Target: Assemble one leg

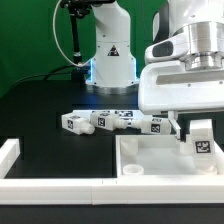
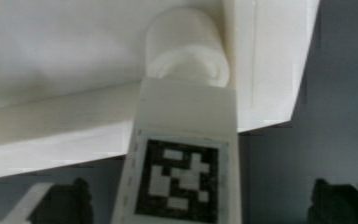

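Observation:
A white leg (image 1: 200, 141) with a black-and-white tag stands upright at the corner of the large white panel (image 1: 150, 160) on the exterior view's right. My gripper (image 1: 193, 127) hangs tilted over it. In the wrist view the leg (image 2: 185, 150) runs down to a rounded seat at the panel's rim (image 2: 268, 60). My gripper (image 2: 202, 205) is open. Its dark fingertips (image 2: 55, 204) stand on either side of the leg with gaps, not touching it. Several more legs (image 1: 110, 121) lie in a row on the black table behind the panel.
The long white L-shaped rail (image 1: 60, 186) runs along the front and up the exterior view's left side. The robot base (image 1: 108, 50) stands at the back. A round hole (image 1: 131, 172) shows in the panel's near left corner.

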Controlling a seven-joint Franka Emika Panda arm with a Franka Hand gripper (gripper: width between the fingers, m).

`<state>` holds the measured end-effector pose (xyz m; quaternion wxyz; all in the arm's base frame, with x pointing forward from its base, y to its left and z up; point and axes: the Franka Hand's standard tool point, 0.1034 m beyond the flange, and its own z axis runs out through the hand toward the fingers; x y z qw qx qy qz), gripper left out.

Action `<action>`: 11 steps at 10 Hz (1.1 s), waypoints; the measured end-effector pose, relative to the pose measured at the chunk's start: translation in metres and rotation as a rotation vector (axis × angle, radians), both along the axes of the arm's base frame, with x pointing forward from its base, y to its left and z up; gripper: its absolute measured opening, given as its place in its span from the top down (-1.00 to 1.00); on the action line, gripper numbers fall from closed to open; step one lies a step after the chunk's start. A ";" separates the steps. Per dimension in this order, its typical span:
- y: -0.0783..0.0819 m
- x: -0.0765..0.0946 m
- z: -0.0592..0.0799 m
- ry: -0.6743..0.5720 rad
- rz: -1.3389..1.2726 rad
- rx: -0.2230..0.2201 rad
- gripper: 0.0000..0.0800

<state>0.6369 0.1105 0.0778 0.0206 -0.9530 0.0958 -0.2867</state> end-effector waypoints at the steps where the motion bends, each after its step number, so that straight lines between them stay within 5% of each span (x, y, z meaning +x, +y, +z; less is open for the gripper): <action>1: 0.000 0.000 0.000 0.000 0.003 -0.002 -0.61; 5: -0.004 0.000 -0.002 0.041 0.026 -0.021 -0.62; 7: -0.020 0.014 0.022 0.144 0.007 0.002 -0.62; 11: -0.015 0.012 0.019 0.465 -0.053 0.065 -0.62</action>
